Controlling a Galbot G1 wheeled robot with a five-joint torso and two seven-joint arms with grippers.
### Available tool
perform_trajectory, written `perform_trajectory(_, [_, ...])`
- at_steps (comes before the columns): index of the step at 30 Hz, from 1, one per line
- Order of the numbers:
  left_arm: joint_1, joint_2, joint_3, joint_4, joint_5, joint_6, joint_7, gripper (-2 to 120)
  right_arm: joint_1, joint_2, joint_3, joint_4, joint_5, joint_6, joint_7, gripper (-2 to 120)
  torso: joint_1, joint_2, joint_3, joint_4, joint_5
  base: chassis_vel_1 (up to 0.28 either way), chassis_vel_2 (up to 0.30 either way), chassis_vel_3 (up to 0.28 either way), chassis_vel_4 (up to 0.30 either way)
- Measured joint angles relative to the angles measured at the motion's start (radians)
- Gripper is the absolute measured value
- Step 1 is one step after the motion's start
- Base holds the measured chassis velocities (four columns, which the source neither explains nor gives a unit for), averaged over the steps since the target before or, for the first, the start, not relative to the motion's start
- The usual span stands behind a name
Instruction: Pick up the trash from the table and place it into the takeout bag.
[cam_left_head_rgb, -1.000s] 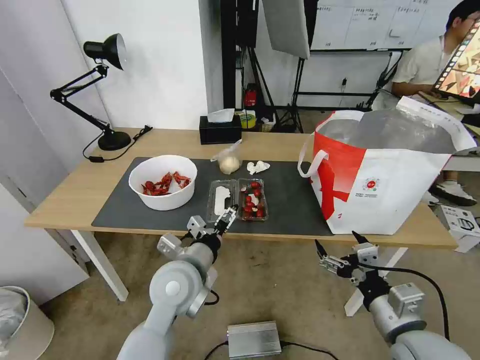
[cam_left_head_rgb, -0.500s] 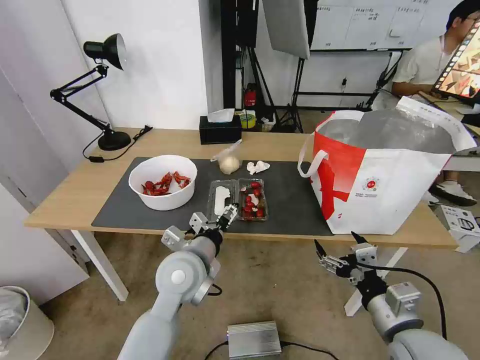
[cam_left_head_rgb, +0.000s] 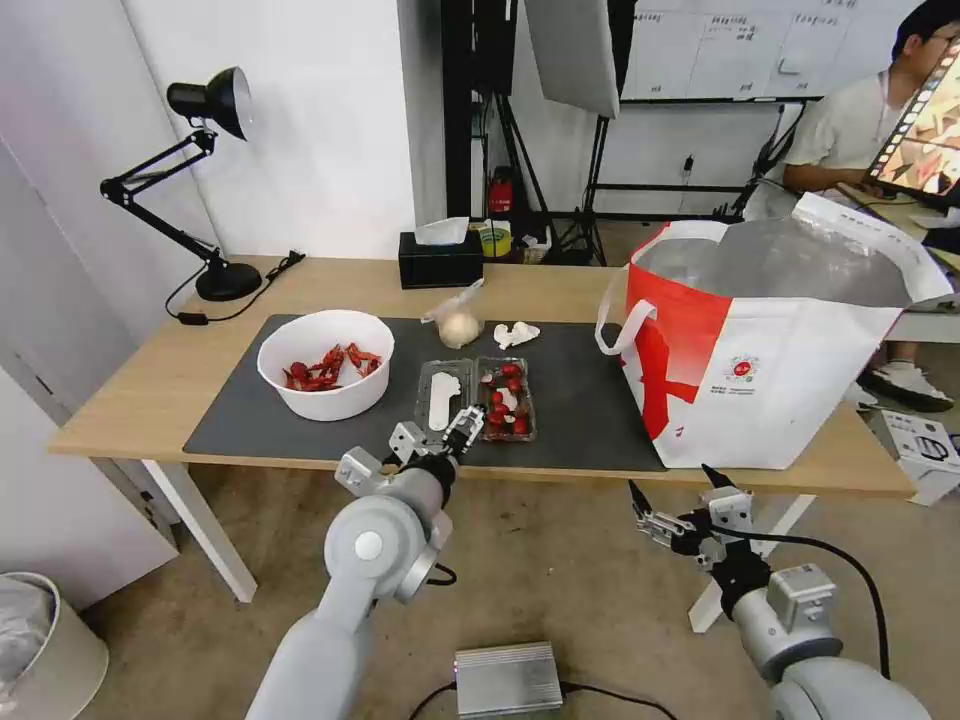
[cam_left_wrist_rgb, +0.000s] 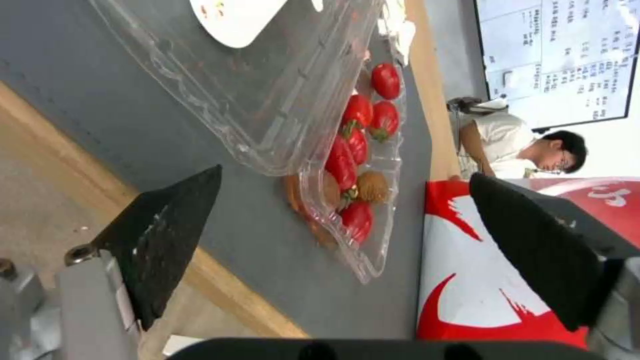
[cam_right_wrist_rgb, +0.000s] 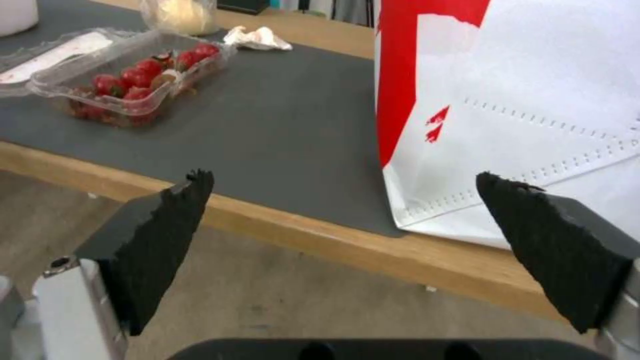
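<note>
Just ahead of your left gripper's (cam_left_head_rgb: 463, 428) wide-open, empty fingers lies the clear tray (cam_left_wrist_rgb: 320, 150), lined up for grasping; your right gripper (cam_left_head_rgb: 672, 497) hangs open just in front of the table (cam_left_head_rgb: 140, 390) edge.

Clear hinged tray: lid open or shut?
Open. The clear hinged tray lies spread flat on the mat, lid half beside the half holding red scraps.

Setting: studio-type lab or office room.
Softbox (cam_left_head_rgb: 572, 50) on stand, whiteboard (cam_left_head_rgb: 730, 45) on wall, desk lamp (cam_left_head_rgb: 190, 180), bare concrete floor (cam_left_head_rgb: 560, 590).
</note>
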Motion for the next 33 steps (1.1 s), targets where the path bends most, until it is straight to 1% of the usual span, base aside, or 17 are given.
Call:
perform_trajectory(16, [-0.020, -0.025, 0.002, 0.027, 0.007, -0.002, -0.006, 100, -0.005, -0.004, 0.005, 0.000, 0.002, 0.000, 0.008, 100, 0.000, 0.000, 0.000, -0.0001, 0.0000, 0.000, 0.000, 0.000, 0.000])
perform_trajectory(33, [-0.032, -0.029, -0.010, 0.039, 0.007, -0.013, -0.007, 100, -0.004, 0.008, -0.006, -0.013, -0.005, 0.002, 0.009, 100, 0.000, 0.000, 0.000, 0.0000, -0.0001, 0.000, 0.000, 0.000, 0.000])
